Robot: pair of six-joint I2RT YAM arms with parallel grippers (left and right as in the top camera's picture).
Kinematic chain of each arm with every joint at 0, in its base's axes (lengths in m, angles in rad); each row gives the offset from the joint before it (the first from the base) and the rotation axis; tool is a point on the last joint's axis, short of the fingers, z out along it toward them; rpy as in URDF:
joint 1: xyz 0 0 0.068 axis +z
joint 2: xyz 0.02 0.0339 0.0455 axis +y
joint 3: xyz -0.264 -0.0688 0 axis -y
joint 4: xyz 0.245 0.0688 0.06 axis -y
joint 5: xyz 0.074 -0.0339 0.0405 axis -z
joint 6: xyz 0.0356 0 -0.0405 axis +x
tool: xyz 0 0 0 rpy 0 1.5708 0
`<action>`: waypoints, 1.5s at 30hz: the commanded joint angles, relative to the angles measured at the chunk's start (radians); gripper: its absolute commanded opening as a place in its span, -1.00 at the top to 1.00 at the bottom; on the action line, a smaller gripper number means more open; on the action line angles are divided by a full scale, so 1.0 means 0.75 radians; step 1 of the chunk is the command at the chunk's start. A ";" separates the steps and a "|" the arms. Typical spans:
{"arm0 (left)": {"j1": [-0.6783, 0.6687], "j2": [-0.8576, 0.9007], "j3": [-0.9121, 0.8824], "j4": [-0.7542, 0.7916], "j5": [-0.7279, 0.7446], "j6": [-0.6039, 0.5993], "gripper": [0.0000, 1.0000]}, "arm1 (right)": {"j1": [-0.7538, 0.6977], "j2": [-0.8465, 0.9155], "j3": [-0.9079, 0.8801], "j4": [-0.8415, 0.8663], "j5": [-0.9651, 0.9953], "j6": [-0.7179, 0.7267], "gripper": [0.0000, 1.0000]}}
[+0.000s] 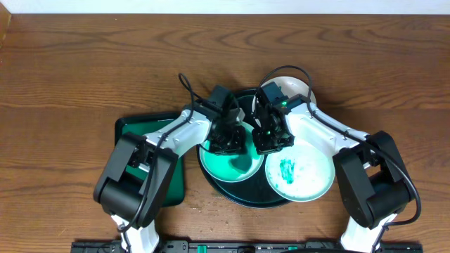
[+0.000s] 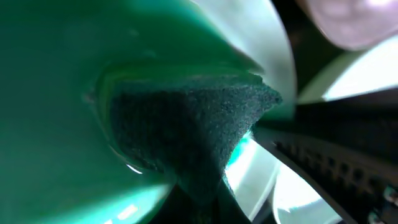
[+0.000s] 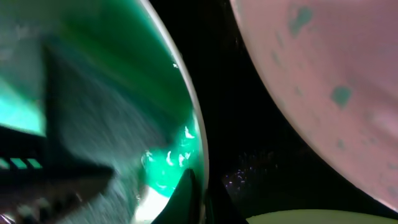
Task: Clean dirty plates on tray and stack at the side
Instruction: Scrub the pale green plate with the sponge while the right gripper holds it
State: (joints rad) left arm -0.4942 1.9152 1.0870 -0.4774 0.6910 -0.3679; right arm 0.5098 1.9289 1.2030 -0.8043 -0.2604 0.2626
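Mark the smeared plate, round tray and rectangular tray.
smeared plate [image 1: 301,173], overhead, centre beside the smear
round tray [image 1: 246,195], overhead, front rim
rectangular tray [image 1: 136,127], overhead, back-left corner

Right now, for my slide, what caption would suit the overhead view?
Left gripper and right gripper close together at the green-coated plate on the round tray; a smeared plate lies beside it.

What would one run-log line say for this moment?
left gripper: cloth on green-smeared plate | right gripper: at its rim | second plate: smeared, on tray
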 commanded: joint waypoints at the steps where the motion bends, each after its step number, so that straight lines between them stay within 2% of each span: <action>1: -0.056 0.068 -0.045 -0.005 0.240 0.062 0.86 | 0.020 0.030 -0.018 -0.021 -0.009 -0.043 0.98; 4: -0.049 0.068 -0.044 0.013 0.148 0.045 0.86 | 0.020 0.030 -0.018 -0.025 -0.009 -0.043 0.97; 11: 0.038 0.068 -0.044 0.012 -0.419 -0.081 0.86 | 0.020 0.030 -0.018 -0.036 -0.009 -0.043 0.97; 19: 0.152 0.067 -0.044 0.009 -0.755 -0.079 0.86 | 0.020 0.030 -0.018 -0.035 -0.009 -0.043 0.97; 25: 0.156 0.067 -0.025 -0.026 -0.994 -0.079 0.86 | 0.020 0.030 -0.018 -0.035 -0.009 -0.043 0.97; 33: 0.156 0.067 -0.007 -0.233 -1.338 -0.167 0.86 | 0.020 0.030 -0.018 -0.024 -0.009 -0.043 0.98; 39: 0.156 0.067 -0.007 -0.381 -1.346 -0.219 0.86 | 0.020 0.030 -0.018 -0.010 -0.009 -0.043 0.97; 42: 0.156 0.067 -0.007 -0.436 -1.227 -0.217 0.86 | 0.020 0.030 -0.018 -0.008 -0.009 -0.043 0.98; 45: 0.154 0.067 -0.007 -0.439 -1.040 -0.126 0.86 | 0.020 0.030 -0.018 -0.009 -0.009 -0.043 0.97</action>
State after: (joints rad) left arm -0.4355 1.8702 1.1667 -0.7574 0.0448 -0.4931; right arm 0.5159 1.9293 1.2034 -0.7845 -0.2810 0.2550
